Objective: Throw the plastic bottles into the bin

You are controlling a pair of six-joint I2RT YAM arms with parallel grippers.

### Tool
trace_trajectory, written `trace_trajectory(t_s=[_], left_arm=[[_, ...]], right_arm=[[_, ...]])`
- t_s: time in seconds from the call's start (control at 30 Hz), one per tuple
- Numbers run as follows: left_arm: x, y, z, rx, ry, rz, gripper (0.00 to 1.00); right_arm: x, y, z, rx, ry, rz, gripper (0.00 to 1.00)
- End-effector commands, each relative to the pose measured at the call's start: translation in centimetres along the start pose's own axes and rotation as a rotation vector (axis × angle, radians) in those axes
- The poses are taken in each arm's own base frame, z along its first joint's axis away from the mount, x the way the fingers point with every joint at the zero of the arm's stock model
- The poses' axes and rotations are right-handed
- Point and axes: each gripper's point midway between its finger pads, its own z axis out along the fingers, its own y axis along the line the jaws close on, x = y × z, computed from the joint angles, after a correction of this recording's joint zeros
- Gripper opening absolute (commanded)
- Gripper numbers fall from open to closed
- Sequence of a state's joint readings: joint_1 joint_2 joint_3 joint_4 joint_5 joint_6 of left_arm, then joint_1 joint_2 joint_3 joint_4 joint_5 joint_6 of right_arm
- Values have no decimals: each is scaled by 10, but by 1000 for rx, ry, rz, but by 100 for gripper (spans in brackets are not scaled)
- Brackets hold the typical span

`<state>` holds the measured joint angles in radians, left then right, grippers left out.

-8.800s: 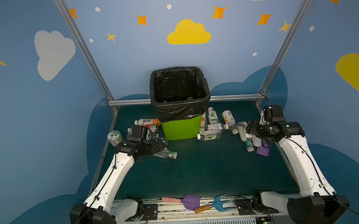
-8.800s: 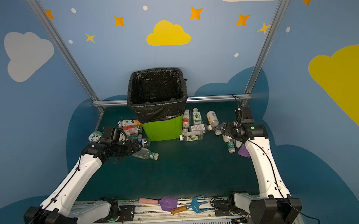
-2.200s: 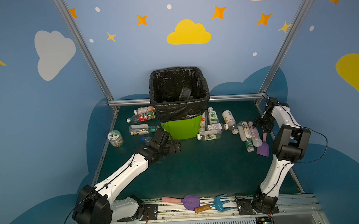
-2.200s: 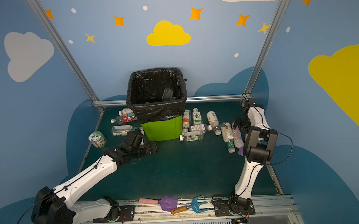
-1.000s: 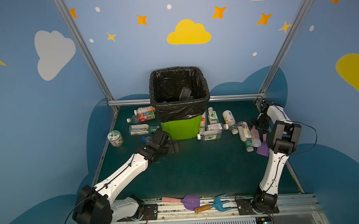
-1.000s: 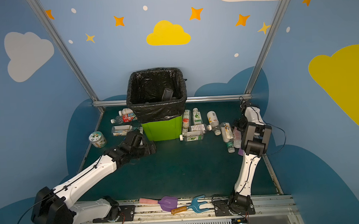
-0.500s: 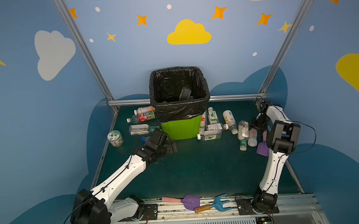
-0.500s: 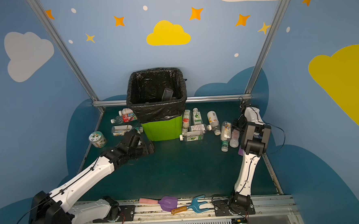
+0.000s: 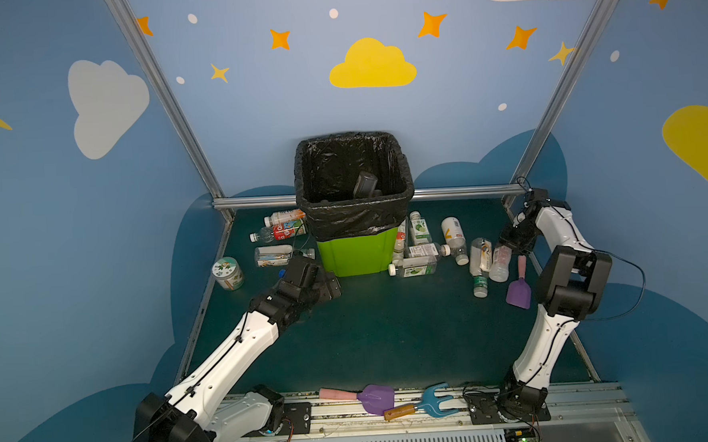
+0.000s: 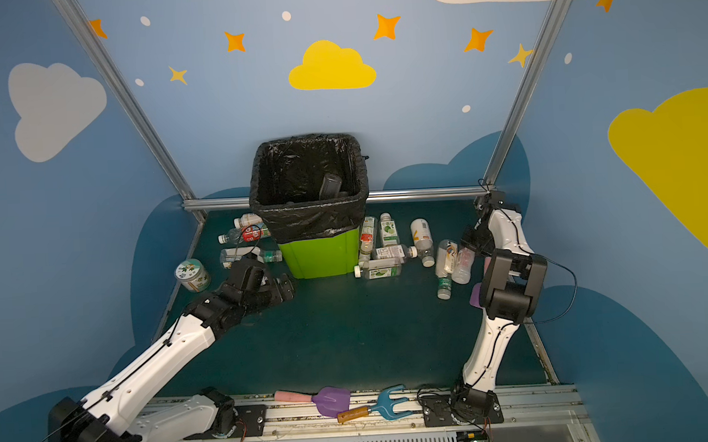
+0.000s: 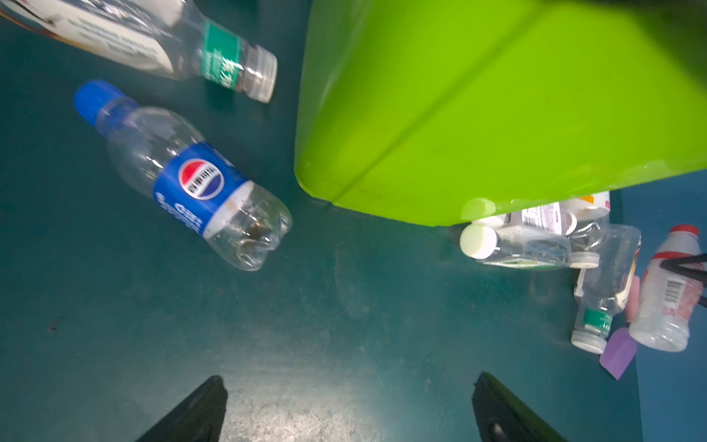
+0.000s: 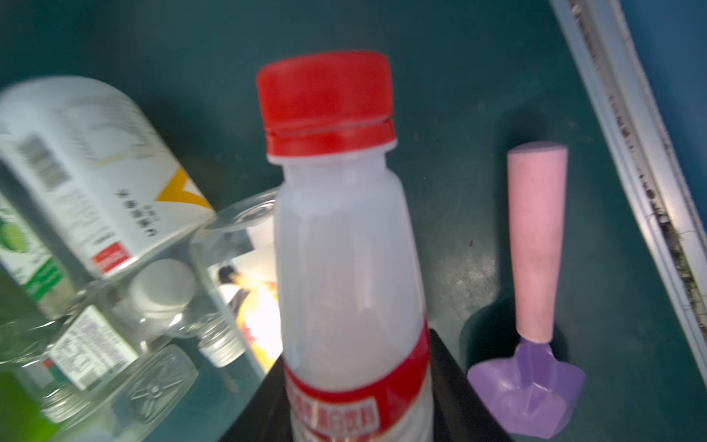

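The lime-green bin (image 9: 358, 253) (image 10: 317, 259) with its black bag stands at the back middle, a dark bottle (image 9: 365, 184) inside it. Plastic bottles lie to its left (image 9: 282, 230) and in a cluster to its right (image 9: 422, 247). My right gripper (image 9: 511, 243) (image 12: 355, 382) is shut on a white bottle with a red cap and red label (image 12: 344, 248) (image 9: 500, 264) at the cluster's right edge. My left gripper (image 9: 331, 287) (image 11: 348, 386) hangs open and empty by the bin's front left corner (image 11: 497, 95). A blue-capped cola bottle (image 11: 191, 180) lies just beyond it.
A squat green-white jar (image 9: 227, 273) stands by the left wall. A purple shovel with a pink handle (image 9: 519, 288) (image 12: 535, 248) lies next to the held bottle, close to the right metal rail. Another purple shovel (image 9: 376, 397) and a blue fork (image 9: 432, 401) rest on the front rail.
My right jaws have closed on the white red-capped bottle, and the bottles beside it have shifted a little. The left arm has drawn slightly left, its jaws still open.
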<state>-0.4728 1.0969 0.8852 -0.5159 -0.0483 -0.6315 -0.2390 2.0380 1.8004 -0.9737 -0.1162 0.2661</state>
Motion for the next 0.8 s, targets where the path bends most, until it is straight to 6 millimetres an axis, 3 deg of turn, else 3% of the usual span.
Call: trace_trajectory(t_s=[0.0,0.2,0.37,0.43,0.53,0.67,0.77], left_arm=[[-20,2,-16,-15,-71,13,100],[-37,10,-34,-36,-138,1,100],[-46,15,-43,-50,-165,-10,100],[-49,17,-46,-55,-178,-14,100],[-52,19,-49,-58,-199,-30,100],[-54,18,-51,-53,-210,-41,100],[-55,17,-51,-51,-206,-40,100]], right_arm=[[-7,6,-30,-38,-85,11,44],[-12,30,-92,-189,-259,36,44],[-11,62,-171,-431,-496,54,44],[-7,76,-214,-549,-636,47,45],[7,90,-276,-717,-887,25,45],[38,105,-346,-776,-1170,-23,46],[61,142,-389,-839,-1242,-156,46]])
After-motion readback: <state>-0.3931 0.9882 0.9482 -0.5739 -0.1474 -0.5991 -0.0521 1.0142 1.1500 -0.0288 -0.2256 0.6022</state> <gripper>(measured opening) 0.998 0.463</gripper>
